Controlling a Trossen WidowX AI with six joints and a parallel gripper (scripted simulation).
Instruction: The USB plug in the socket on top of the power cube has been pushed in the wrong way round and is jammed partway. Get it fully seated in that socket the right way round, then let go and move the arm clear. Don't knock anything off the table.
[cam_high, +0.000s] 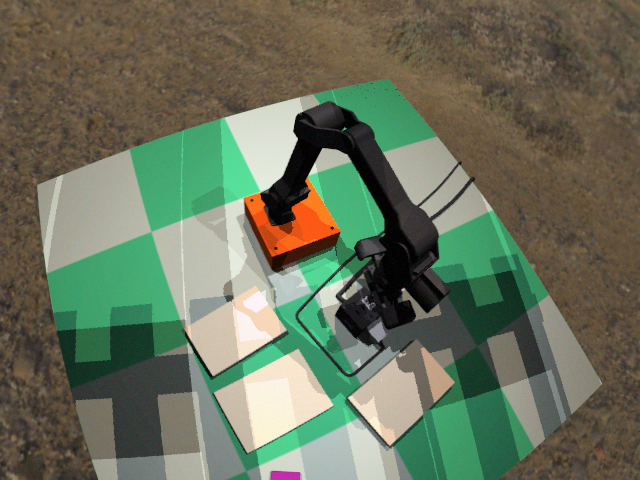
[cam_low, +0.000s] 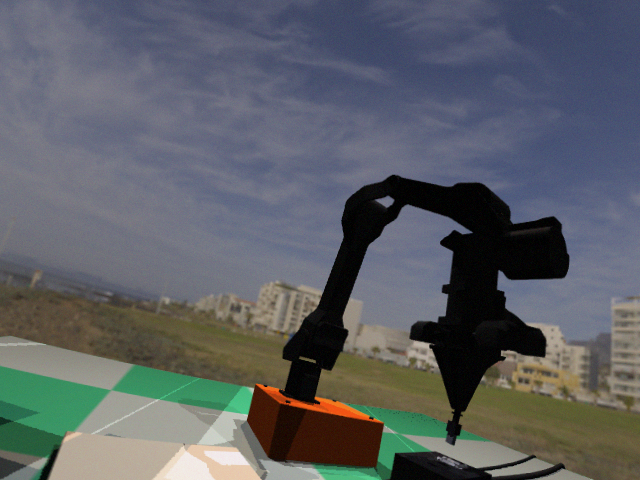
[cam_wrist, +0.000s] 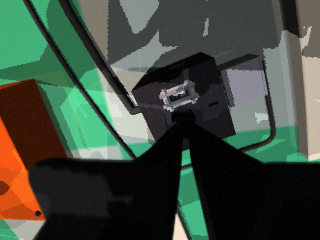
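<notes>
Your jaws are nearly closed, pinching the small dark USB plug — its metal tip hangs just above the boxy black power cube, clear of the socket.

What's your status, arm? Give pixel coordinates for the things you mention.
Gripper (cam_low: 455, 411) (cam_wrist: 185, 131) shut on USB plug (cam_low: 452, 430). Plug out, above power cube (cam_low: 431, 467) (cam_wrist: 220, 122). Nothing visible between them.
</notes>
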